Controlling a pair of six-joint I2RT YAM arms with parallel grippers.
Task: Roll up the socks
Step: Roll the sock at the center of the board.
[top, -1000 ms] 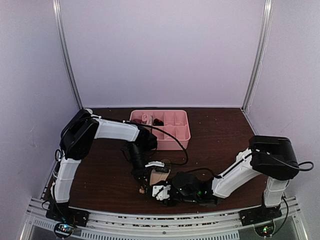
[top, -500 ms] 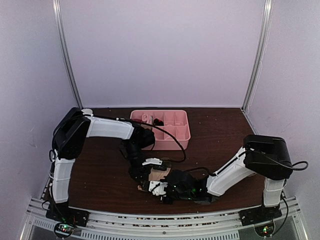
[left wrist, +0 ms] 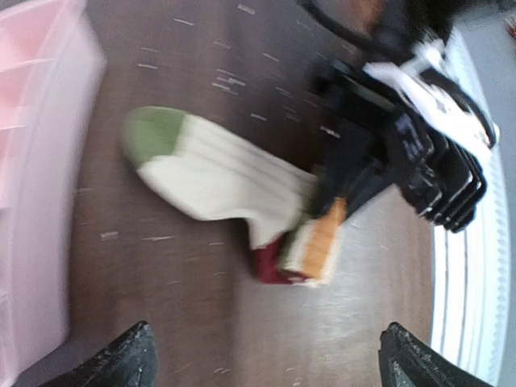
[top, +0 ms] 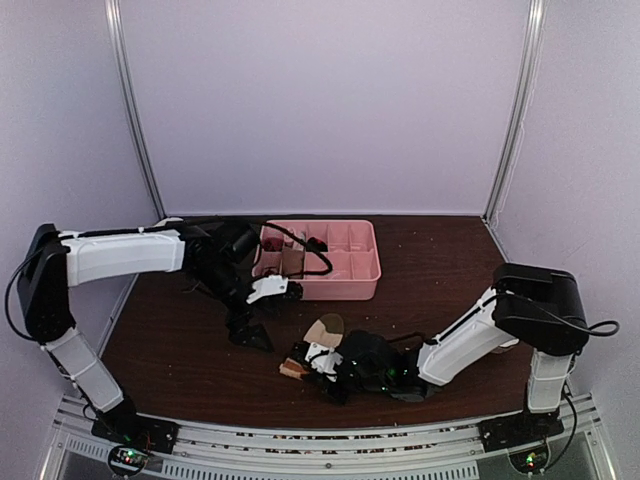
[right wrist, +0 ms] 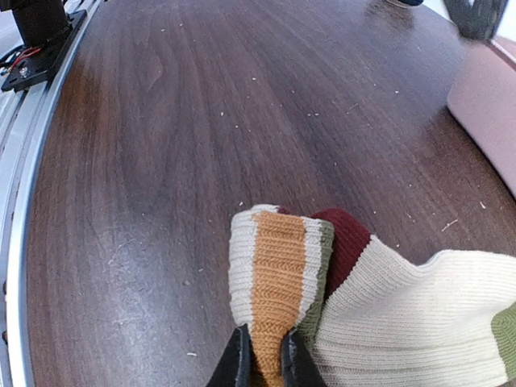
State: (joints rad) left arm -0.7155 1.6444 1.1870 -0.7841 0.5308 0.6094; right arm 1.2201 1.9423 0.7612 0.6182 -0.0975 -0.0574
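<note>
Clearly the rolling has only just begun; the beige sock (top: pixel 322 332) lies on the table (top: pixel 450 270) at about 6 o'clock, close to the near edge, with its green toe (left wrist: pixel 153 133) pointing toward 1 o'clock and its striped cuff (right wrist: pixel 278 282) doubled over on itself at the 7 o'clock end. The right gripper (right wrist: pixel 262 364) is pinched tight on that folded cuff, its two dark fingers (right wrist: pixel 238 363) squeezing the orange band from either side and lying low against the wood; the left gripper (left wrist: pixel 266 363) hangs above the table at about 10 o'clock from the sock, its jaws spread wide and holding nothing, well apart from the fabric. The pink tray (top: pixel 365 285) sits at 12 o'clock with something dark in one of its left compartments, too small to tell whether it is the other sock. By my reading the step in hand is the first turn of the roll, and most of the sock is flat and unrolled; the next move calls for the right gripper to keep the fold snug while turning it toward the toe; the left gripper would need to come down near the toe end to pin the loose length, since otherwise the whole sock may simply slide along the smooth wood.
</note>
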